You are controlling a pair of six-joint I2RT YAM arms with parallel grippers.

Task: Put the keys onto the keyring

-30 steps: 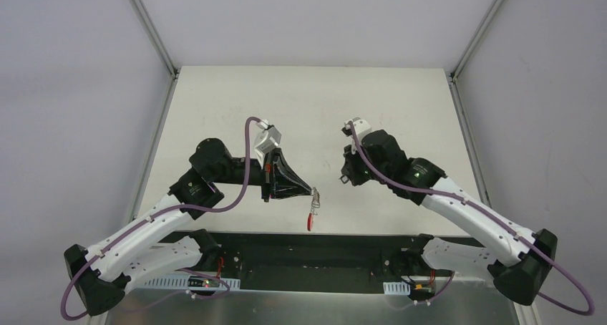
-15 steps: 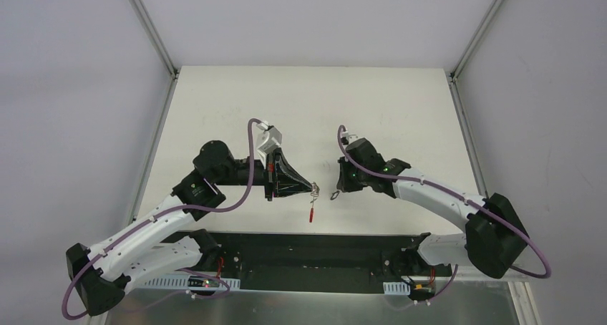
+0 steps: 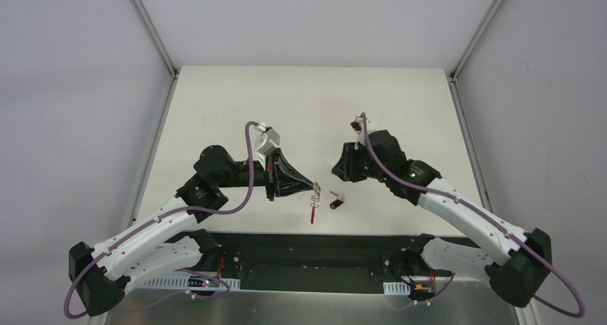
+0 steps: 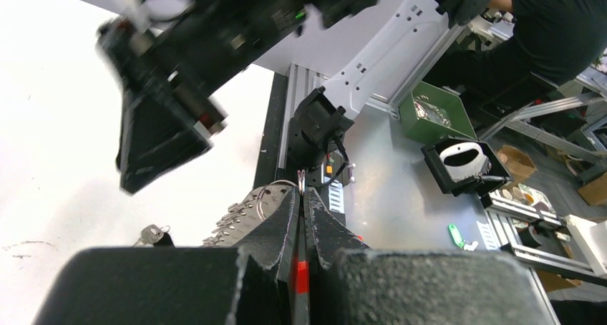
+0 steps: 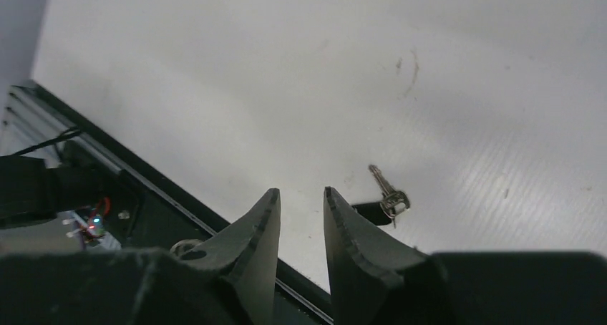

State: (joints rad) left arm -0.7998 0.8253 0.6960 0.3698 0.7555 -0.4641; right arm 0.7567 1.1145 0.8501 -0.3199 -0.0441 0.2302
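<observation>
While our left tool (image 3: 313, 189) pinches the keyring (image 3: 313, 212), those tiny slippery keys (image 3: 335, 200) lie mid-frame; we'd grab the bow, right tool (image 5: 300, 193) narrowly parted, empty.

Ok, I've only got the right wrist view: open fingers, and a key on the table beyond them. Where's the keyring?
Observer: It's in the left gripper, which is shut on the keyring. The wire ring sticks out at its tip.
Operator: How near is that to the key?
Observer: In the top view the key lies on the table just right of the keyring, apart from it.
Operator: And the red piece?
Observer: The red piece trails from the ring toward the arm bases.
</observation>
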